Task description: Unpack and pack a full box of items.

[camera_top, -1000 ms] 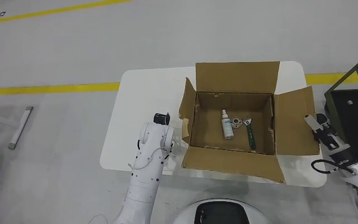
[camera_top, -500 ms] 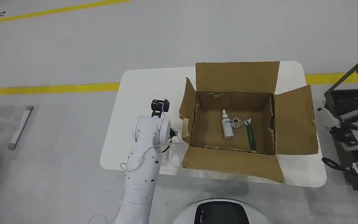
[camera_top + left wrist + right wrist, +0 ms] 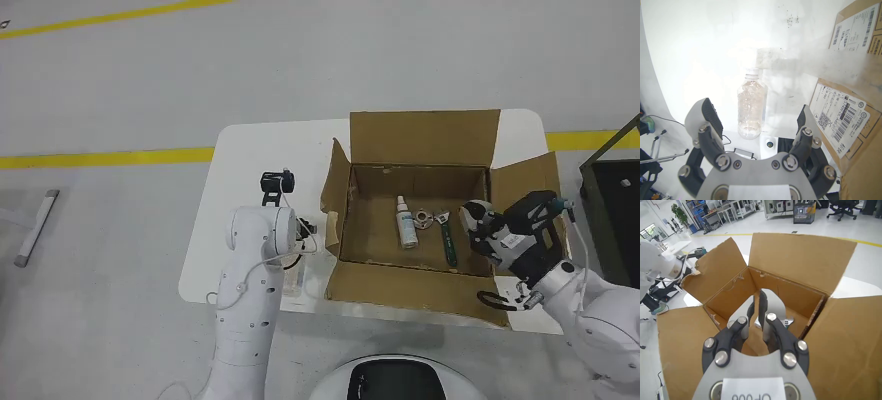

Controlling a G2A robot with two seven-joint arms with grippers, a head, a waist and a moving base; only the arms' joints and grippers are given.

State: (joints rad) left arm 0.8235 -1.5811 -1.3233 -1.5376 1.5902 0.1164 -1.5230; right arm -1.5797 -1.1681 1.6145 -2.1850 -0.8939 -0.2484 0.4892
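An open cardboard box stands on the white table. On its floor lie a white spray bottle, a small metal ring and a green-handled wrench. My right gripper hangs shut and empty over the box's right side, above the wrench. A clear plastic bottle lies on the table left of the box. My left gripper hovers open just above this bottle, one finger on either side and not touching it. The bottle shows beside the left arm from above.
The box's four flaps are folded outward; the right flap lies under my right arm. A dark green rack stands just off the table's right end. Bare tabletop lies to the left and behind the left arm.
My right arm has swung in from beyond the table's right end to over the box's right side. My left arm has shifted a little toward the table's far side.
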